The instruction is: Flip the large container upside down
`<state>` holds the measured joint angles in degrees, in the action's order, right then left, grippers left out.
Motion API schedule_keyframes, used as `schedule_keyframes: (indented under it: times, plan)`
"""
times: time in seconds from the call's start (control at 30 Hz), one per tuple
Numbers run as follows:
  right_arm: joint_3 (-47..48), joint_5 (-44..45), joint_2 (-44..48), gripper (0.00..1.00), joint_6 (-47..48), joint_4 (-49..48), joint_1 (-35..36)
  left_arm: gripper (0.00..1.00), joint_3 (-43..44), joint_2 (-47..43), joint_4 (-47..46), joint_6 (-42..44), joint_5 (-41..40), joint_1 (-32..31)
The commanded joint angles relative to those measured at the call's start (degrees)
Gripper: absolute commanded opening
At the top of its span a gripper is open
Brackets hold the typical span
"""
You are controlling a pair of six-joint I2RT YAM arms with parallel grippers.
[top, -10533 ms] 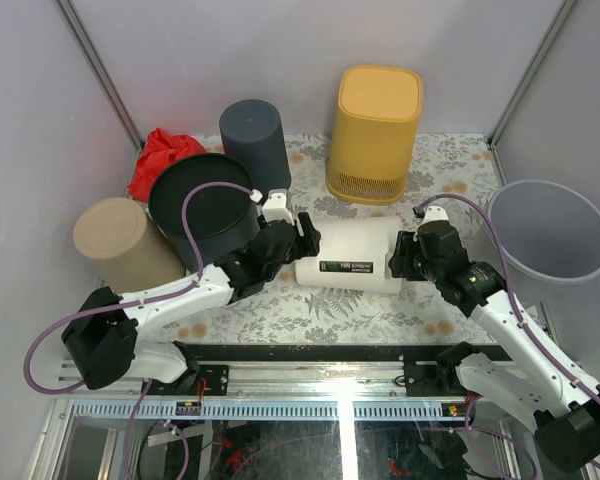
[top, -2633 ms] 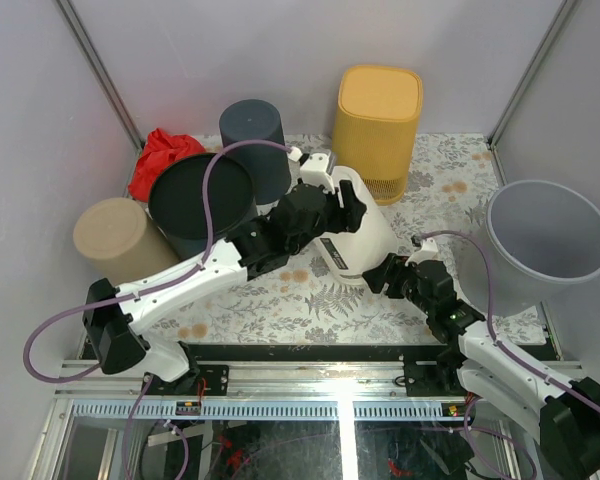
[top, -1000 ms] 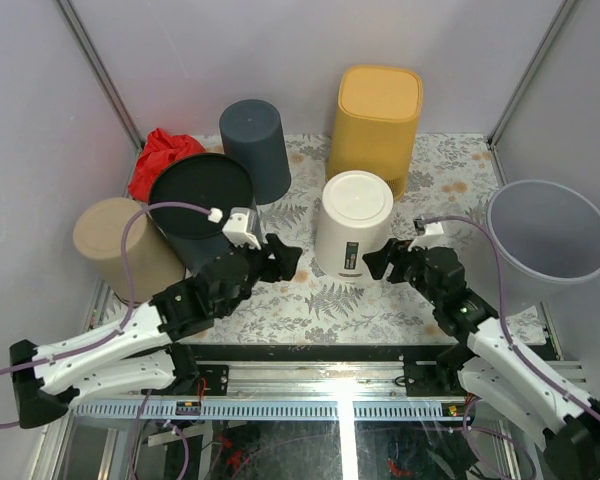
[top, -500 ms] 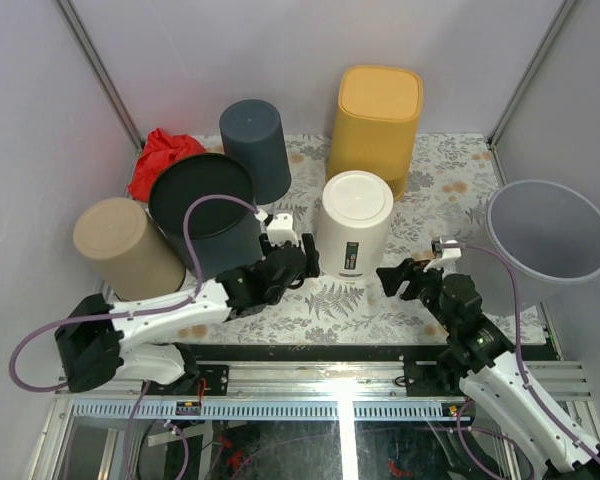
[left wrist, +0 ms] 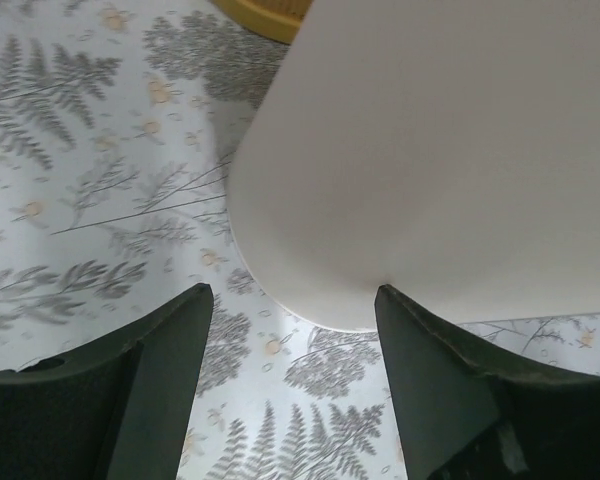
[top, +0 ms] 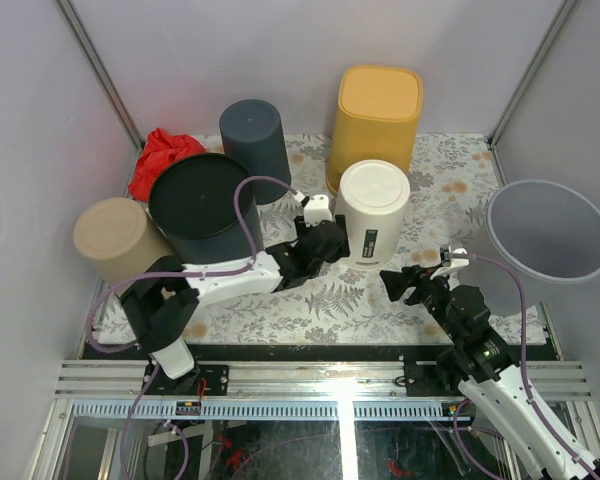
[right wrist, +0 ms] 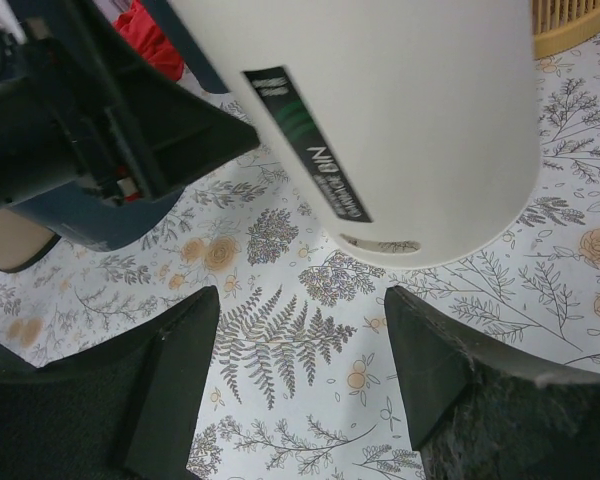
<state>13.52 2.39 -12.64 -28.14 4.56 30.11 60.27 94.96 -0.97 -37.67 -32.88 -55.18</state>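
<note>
Left end effector [top: 335,243] sits with its jaws spread wide just beside the left wall of the white container [top: 373,215], raised well above the worktop [top: 460,180]. In the left wrist view its two dark fingers [left wrist: 170,340] stand far apart, and the container's rounded wall fills the space ahead of their tips. The jaws are not closed on it, though whether a tip brushes the wall cannot be told.

The container stands on end on the flowered worktop with a closed round face turned up. A dark label strip runs down the side that faces the arms. It is just in front of the yellow bin [top: 375,130].

The right end effector [top: 405,278] is also open and holds nothing. It is well above the worktop to the container's front right, a little apart from it, with its fingers [right wrist: 180,350] pointed at the container's lower edge.

Left of the container stand a black bin [top: 202,205], a tan bin [top: 115,240] and a dark blue-grey bin [top: 255,140]. A red cloth [top: 160,155] is bunched behind them. A grey bin [top: 550,230] sits at the right edge.
</note>
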Motion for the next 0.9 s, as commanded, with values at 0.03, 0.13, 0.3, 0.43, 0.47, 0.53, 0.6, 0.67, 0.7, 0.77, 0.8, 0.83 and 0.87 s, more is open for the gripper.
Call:
schedule_keyframes:
  times: [0.03,0.13,0.3,0.43,0.47,0.53,0.6,0.67,0.7,0.77,0.8,0.83,0.87]
  plan:
    - [0.40,0.09,0.82,0.74,-0.33,-0.90,0.48,0.66,7.05,5.91,-6.44,0.79,4.30,0.06]
    - [0.55,0.61,0.84,0.74,-0.49,-0.48,0.48,0.66,11.08,9.48,-7.03,2.02,6.41,0.05]
    - [0.54,2.45,2.57,0.75,-0.63,0.60,0.48,0.66,15.84,13.96,-9.70,4.09,10.21,0.03]
    - [0.34,3.17,4.07,0.75,-0.85,1.13,0.49,0.66,20.07,16.89,-7.61,4.74,11.51,0.00]
    - [0.30,3.30,4.19,0.75,-1.00,1.05,0.48,0.65,20.71,16.74,-6.70,4.58,11.13,-0.02]
    - [0.28,3.21,3.85,0.76,-1.01,0.90,0.49,0.65,19.24,14.97,-6.55,4.43,10.14,0.03]
    - [0.28,2.75,2.92,0.76,-0.88,0.44,0.48,0.65,16.70,12.08,-6.04,4.01,8.54,0.06]
    - [0.16,1.71,1.48,0.76,-0.65,-0.58,0.48,0.65,13.55,8.39,-4.59,3.46,6.34,0.03]
    - [0.11,1.20,0.37,0.76,-0.61,-1.20,0.48,0.65,11.82,6.30,-3.72,2.97,5.09,0.00]
    - [0.17,-0.29,-2.43,0.76,-0.44,-3.46,0.48,0.65,7.84,1.61,-1.86,2.13,2.50,0.05]
    - [0.38,-1.26,-4.24,0.76,-0.33,-4.47,0.48,0.65,5.76,-0.74,-1.44,1.97,1.75,0.06]
    - [0.87,-2.10,-6.57,0.76,-0.17,-5.56,0.49,0.65,3.60,-3.38,-1.01,1.56,1.05,0.02]
    - [1.66,-2.78,-9.99,0.75,0.04,-6.57,0.48,0.65,1.59,-6.01,-0.58,1.13,0.60,0.08]
